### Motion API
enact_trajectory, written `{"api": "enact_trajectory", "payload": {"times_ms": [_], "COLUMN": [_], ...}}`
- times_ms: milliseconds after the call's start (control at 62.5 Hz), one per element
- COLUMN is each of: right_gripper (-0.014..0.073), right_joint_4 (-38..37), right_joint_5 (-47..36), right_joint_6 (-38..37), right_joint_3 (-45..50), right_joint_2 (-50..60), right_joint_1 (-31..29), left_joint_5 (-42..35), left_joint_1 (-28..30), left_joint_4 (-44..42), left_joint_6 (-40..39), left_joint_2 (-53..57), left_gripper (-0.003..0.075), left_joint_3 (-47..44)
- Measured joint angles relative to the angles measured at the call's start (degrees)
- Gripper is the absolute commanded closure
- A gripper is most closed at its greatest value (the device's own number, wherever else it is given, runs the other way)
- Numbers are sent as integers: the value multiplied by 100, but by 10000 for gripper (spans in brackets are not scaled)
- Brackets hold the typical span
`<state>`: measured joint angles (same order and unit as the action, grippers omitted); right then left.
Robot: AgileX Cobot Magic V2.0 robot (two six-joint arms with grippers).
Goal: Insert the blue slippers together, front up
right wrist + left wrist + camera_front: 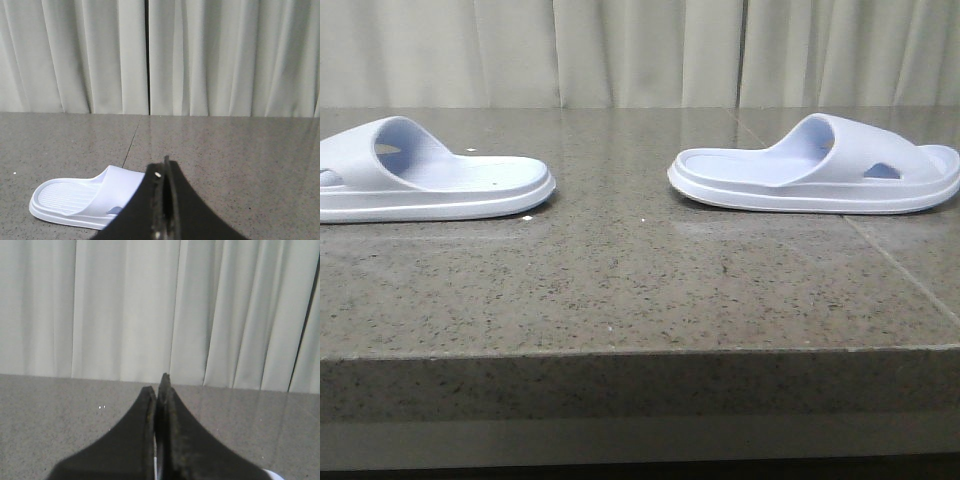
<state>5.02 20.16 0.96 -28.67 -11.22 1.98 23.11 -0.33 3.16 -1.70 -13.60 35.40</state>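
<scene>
Both grippers, left gripper (159,390) and right gripper (166,172), pinched closed, holding nothing
Blue slippers, left slipper (430,180) and right slipper (820,170), lie well apart on the stone table (640,290); joining not yet begun

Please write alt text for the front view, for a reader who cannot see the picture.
Two pale lavender-blue foam slippers lie soles down and well apart on a dark speckled stone table, heels facing each other: the left slipper partly cut off by the picture's edge, the right slipper whole. Pale curtains hang behind, and no robot arm appears.
</scene>
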Motion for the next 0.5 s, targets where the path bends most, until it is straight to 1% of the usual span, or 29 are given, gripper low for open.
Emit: {"api": "enact_trajectory", "payload": {"times_ms": [112, 240, 384, 496], "right_gripper": [662, 662, 662, 662], "right_joint_4": [0, 0, 0, 0], "right_joint_5": [303, 577, 834, 946], "right_joint_6": [0, 0, 0, 0], "right_joint_3": [-395, -586, -589, -589], "right_joint_2": [-575, -1184, -1740, -2085], "right_joint_1": [0, 0, 0, 0], "left_joint_5": [511, 919, 1221, 1286], "left_joint_1": [0, 0, 0, 0], "left_joint_4": [0, 0, 0, 0], "left_joint_6": [0, 0, 0, 0], "left_joint_2": [-555, -1116, -1590, -1827], "left_gripper": [741, 741, 741, 741], "left_joint_3": [413, 577, 575, 575]}}
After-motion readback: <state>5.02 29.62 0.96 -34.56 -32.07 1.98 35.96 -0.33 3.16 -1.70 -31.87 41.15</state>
